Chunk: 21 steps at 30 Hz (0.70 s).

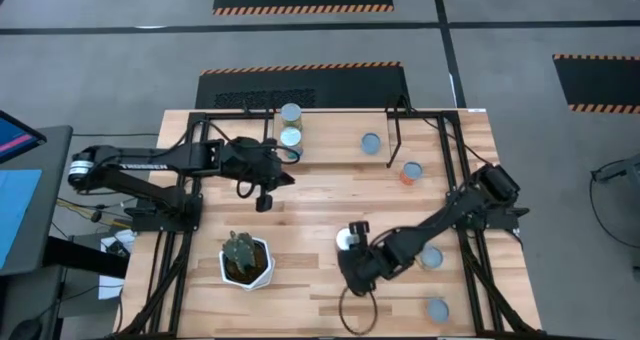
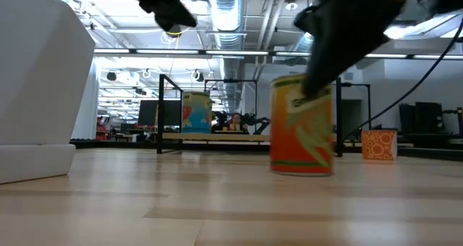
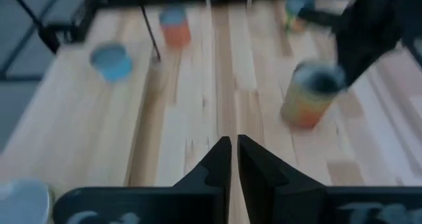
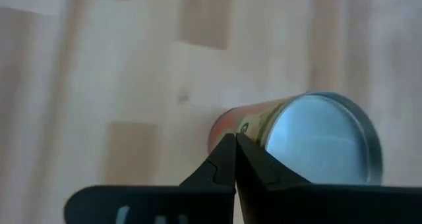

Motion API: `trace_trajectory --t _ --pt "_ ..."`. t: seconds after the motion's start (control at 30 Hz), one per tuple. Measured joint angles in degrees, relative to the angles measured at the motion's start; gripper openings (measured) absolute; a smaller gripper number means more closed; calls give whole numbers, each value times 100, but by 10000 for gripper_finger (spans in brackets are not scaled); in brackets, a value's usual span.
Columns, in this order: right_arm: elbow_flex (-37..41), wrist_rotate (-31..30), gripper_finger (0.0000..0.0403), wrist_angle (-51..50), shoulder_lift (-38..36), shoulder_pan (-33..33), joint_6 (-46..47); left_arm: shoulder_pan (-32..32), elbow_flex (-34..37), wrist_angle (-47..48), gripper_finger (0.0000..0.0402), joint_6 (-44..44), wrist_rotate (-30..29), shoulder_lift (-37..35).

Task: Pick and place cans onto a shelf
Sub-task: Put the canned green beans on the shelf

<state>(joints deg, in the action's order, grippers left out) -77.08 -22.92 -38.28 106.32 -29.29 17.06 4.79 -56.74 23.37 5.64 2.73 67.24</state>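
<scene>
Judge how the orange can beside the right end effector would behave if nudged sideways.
The orange can stands upright on a flat base, taller than wide, so a high push could probably tip it. Tipped, its round side would likely roll across the smooth wooden table. The right end effector, fingers shut, sits beside it.

Even, bright overhead light falls on the tabletop point(image 1: 320, 220), leaving only soft shadows under the arms. In the low view ceiling strip lights glare. The left wrist view is motion-blurred; the right wrist view is soft.
</scene>
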Motion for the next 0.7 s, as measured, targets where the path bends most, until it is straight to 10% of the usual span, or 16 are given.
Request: trace_trajectory --t 0.23,0.7 --pt "0 -165 18 228 -81 609 -705 -125 -1 -224 18 9 -3 5" --pt "-71 -562 23 -824 -1220 -669 -72 -128 -1 36 18 -24 -54 27"
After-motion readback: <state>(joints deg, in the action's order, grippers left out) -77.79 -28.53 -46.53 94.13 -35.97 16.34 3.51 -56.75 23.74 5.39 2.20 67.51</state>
